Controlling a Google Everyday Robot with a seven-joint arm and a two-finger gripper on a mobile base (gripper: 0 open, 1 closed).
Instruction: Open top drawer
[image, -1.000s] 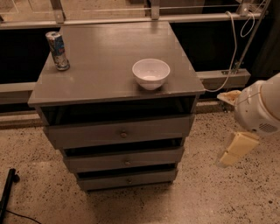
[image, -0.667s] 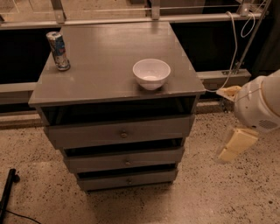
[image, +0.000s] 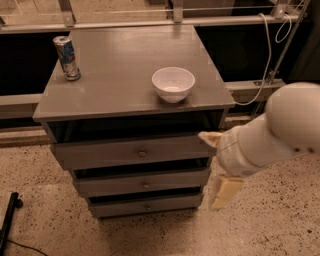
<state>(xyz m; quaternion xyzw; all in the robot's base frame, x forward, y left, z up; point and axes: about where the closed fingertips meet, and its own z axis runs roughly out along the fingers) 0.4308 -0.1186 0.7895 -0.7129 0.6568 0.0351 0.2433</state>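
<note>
The top drawer (image: 100, 155) is the highest of three grey drawers, right under the grey worktop (image: 115, 95), with a dark gap above it. Its small round knob (image: 142, 153) is in the middle of its front. The robot's hand (image: 209, 170) is by the drawers' right side, spread wide and holding nothing. One pale finger (image: 210, 136) is close to the top drawer's right end. A white bowl (image: 173, 84) and a can (image: 66, 57) stand on the worktop.
</note>
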